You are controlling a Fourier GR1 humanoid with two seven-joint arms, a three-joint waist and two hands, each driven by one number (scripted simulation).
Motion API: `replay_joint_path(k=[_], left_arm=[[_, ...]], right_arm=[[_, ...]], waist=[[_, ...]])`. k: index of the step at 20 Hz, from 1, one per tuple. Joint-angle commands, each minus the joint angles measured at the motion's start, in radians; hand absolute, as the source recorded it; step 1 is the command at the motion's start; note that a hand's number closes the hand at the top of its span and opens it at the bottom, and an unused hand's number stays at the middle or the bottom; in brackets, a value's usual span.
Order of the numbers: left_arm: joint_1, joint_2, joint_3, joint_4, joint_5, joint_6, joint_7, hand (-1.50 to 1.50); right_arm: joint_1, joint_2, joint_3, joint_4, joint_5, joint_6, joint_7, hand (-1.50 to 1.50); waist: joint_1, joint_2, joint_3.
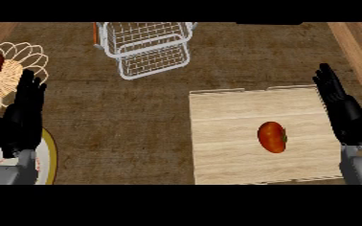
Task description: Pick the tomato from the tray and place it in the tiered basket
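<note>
A: The tray looks like pale wood, matt, with fine grain lines. The counter?

B: Darker wood, rougher-looking, streaky grain. The tiered basket is thin white wire, probably metal.

A: And the tomato has a smooth, slightly glossy red skin.

B: Both hands, left hand and right hand, look like matt black plastic

Single head cam, looking steeply down on counter, forearms entering from bottom edge.
</note>
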Motion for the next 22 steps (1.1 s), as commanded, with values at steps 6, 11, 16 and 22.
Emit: replay_joint_path(k=[6,11,16,22], left_arm=[[-0.053,-0.021,-0.109,-0.034,-0.061,-0.056,-0.039,0.0],[-0.081,-0.069,-0.183,-0.051,-0.067,-0.084,-0.028,0.0],[-0.088,-0.088,-0.219,-0.054,-0.104,-0.056,-0.018,0.0],[-0.082,-0.115,-0.254,-0.069,-0.14,-0.022,-0.015,0.0]], right_arm=[[-0.15,0.287,-0.082,-0.084,-0.52,0.377,-0.237,1.5],[-0.128,0.375,-0.038,0.029,-0.768,0.648,-0.138,-1.5],[-0.07,0.275,-0.08,0.071,-0.974,1.044,-0.155,-1.5],[-0.031,0.03,-0.282,0.13,-0.955,1.268,-0.11,-1.5]], waist=[[-0.009,-0.046,0.076],[0.024,-0.014,0.067],[0.001,-0.018,0.055],[-0.012,-0.021,0.05]])
